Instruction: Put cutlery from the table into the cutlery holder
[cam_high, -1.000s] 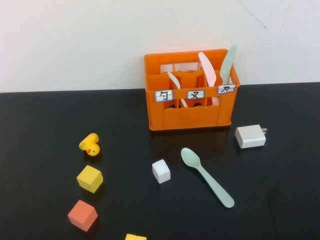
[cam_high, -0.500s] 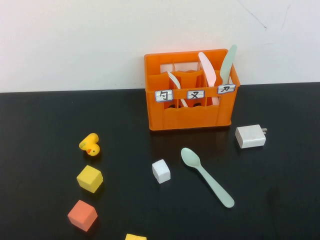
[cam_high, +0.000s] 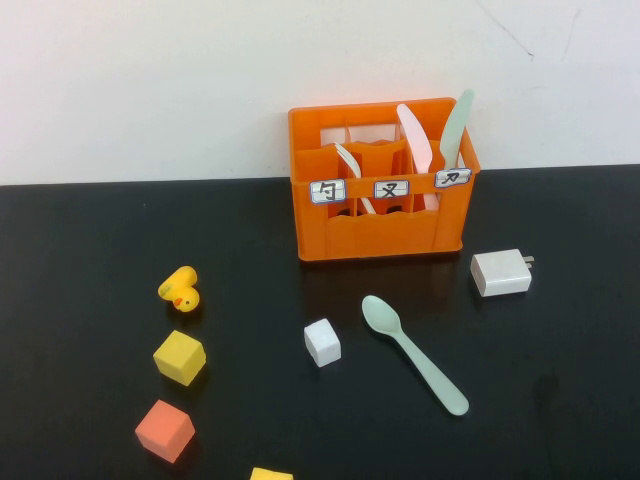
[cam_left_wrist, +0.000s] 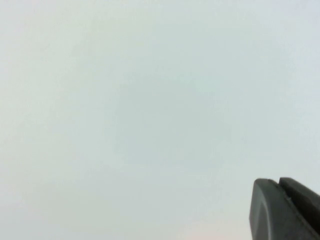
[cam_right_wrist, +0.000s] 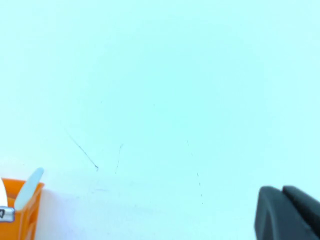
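Note:
The pale mint-green spoon (cam_high: 412, 352) lies flat on the black table (cam_high: 80, 230), bowl toward the orange cutlery holder (cam_high: 380, 225), which stands at the back against the white wall. The holder contains a pale pink utensil (cam_high: 414, 135), a green knife-like utensil (cam_high: 456, 128) and a white utensil (cam_high: 348, 160). Neither arm shows in the high view. My left gripper (cam_left_wrist: 278, 182) faces a blank wall, shut and empty. My right gripper (cam_right_wrist: 281, 190) is shut and empty, facing the wall, with the holder's corner (cam_right_wrist: 25, 215) at the frame edge.
A white charger (cam_high: 500, 272) lies right of the holder. A white cube (cam_high: 322, 342) sits just left of the spoon's bowl. A yellow duck (cam_high: 180, 289), yellow cube (cam_high: 179, 357), red-orange cube (cam_high: 164, 430) and a yellow block (cam_high: 271, 474) lie at the front left.

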